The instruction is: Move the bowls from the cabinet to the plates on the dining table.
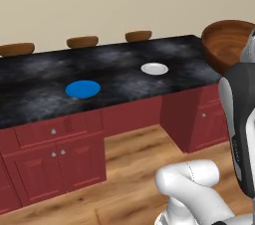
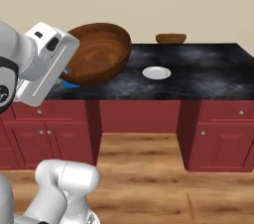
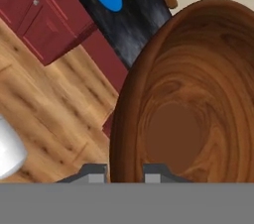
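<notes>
My gripper point(image 3: 124, 173) is shut on the rim of the dark brown wooden bowl point(image 3: 193, 109), one fingertip on each side of its wall. The bowl point(image 2: 99, 52) hangs tilted in the air in front of the dining table point(image 2: 208, 69), its hollow facing the camera, and it also shows at the right edge of the left base view point(image 1: 226, 42). On the black marbled top point(image 1: 40, 89) lie a bright blue plate point(image 1: 83, 88) and a white-grey plate point(image 1: 154, 68). The white plate point(image 2: 157, 73) sits right of the bowl. The cabinet is in view.
Brown oval stool tops point(image 1: 82, 42) line the table's far side against a beige wall. Dark red drawers and doors with silver knobs point(image 1: 54, 131) sit under the top, with a leg gap between them. The floor point(image 2: 144, 168) is wood planks.
</notes>
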Motion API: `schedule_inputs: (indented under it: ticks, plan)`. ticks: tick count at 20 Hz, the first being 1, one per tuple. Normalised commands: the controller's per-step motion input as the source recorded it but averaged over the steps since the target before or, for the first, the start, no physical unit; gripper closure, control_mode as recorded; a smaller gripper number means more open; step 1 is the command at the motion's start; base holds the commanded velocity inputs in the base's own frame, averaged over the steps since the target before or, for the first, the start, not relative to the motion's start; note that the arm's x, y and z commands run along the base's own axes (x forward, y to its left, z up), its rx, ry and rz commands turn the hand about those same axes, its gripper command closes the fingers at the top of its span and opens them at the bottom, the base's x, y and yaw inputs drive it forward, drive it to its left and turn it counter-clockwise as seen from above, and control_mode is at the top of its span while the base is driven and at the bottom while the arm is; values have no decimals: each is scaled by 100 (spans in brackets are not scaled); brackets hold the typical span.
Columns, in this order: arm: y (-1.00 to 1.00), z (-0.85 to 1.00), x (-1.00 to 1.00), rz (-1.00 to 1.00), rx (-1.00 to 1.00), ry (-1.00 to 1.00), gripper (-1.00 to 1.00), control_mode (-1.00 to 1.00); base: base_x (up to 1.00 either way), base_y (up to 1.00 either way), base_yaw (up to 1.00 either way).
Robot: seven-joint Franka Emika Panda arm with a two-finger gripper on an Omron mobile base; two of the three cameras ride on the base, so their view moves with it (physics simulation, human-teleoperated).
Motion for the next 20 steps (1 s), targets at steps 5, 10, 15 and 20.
schedule_inputs:
  ticks: [5, 10, 15, 20]
  plan:
    - [0, 0, 0, 0, 0, 0, 100, 100, 39, -48, 24]
    - [0, 0, 0, 0, 0, 0, 100, 100, 46, -47, 23]
    - [0, 0, 0, 0, 0, 0, 100, 100, 66, -41, 19]
    - [0, 0, 0, 0, 0, 0, 100, 100, 65, -47, 17]
